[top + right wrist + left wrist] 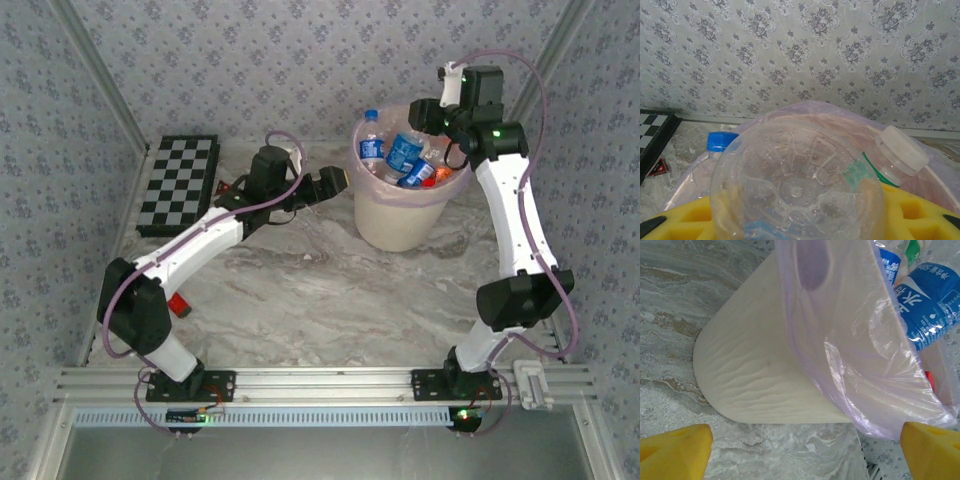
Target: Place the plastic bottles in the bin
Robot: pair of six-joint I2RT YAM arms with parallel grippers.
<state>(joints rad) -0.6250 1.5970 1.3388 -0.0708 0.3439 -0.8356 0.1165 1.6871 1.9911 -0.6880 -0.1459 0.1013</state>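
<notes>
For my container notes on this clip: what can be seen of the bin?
The bin is a round cream-white bucket, plastic-looking, faintly rippled, narrowing toward its base. It stands upright on the marbled table, right of centre. A translucent pink bag lines it and drapes over the rim. Several bottles are piled inside, up to the rim. The right gripper holds a clear bottle over it.

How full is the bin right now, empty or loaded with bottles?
Loaded. The bin stands upright with several plastic bottles piled about to its rim in the top view.
</notes>
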